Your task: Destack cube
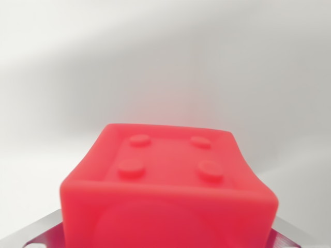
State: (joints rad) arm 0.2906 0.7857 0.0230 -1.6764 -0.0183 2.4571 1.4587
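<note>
Red cube [168, 191] (4 studs) close-up

Apart from the edges of my gripper at the bottom corners, there is only a pale, whitish-grey surface [165, 62], smooth and blurred, so I cannot tell whether it is wall or tabletop. Soft light falls across it, brightest along the top edge and at the lower left, with a broad, faint grey shadow spreading diagonally through the middle toward the wrist view's right.
</note>
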